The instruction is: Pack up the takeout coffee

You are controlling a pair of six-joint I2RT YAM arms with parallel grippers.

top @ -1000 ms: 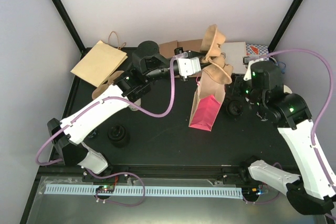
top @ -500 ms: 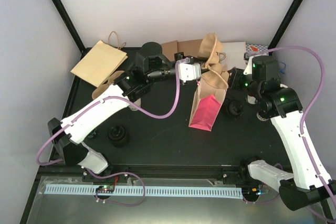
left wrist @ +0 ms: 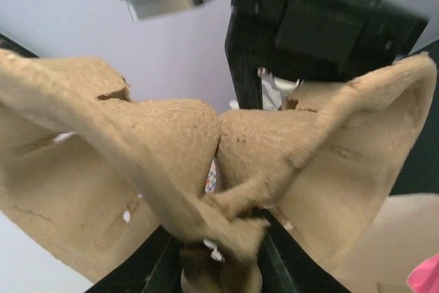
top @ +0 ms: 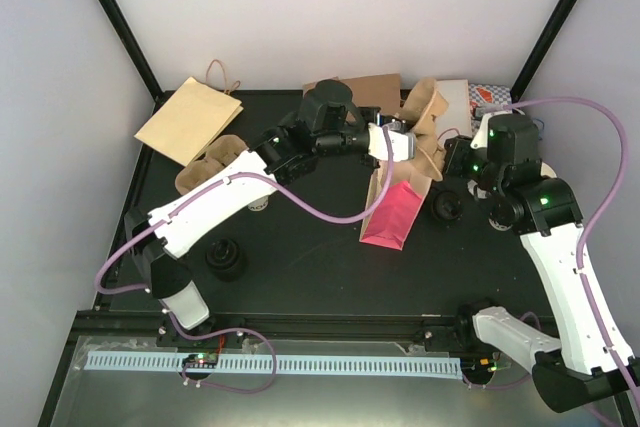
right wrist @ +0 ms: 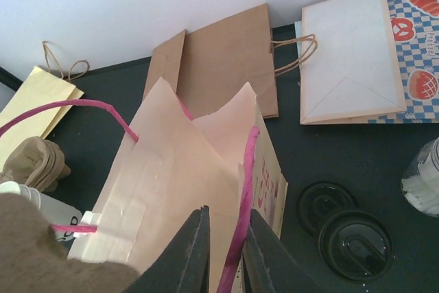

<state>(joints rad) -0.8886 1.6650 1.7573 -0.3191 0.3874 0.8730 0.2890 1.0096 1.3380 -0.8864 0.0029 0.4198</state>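
Observation:
A paper bag (top: 392, 217), pink outside and cream inside (right wrist: 171, 190), stands open at the table's middle. My right gripper (right wrist: 230, 255) is shut on its pink handle (right wrist: 240, 190). From the left, my left gripper (top: 408, 142) reaches to the bag's mouth, shut on a brown pulp cup carrier (top: 425, 117). That carrier (left wrist: 171, 142) fills the left wrist view, pinched at its centre between the fingers (left wrist: 281, 259). The takeout coffee is hidden; no single white cup shows plainly.
Two black lids (right wrist: 343, 228) lie right of the bag, beside a clear jar (right wrist: 424, 180). Flat brown (right wrist: 219, 60) and white (right wrist: 350, 60) bags lie at the back. More carriers (top: 210, 167), a tan bag (top: 190, 117) and a black lid stack (top: 226, 257) sit left.
My left arm has swung right with the carrier, from behind the bag to over its mouth. My right gripper has narrowed from wide open onto the bag's handle.

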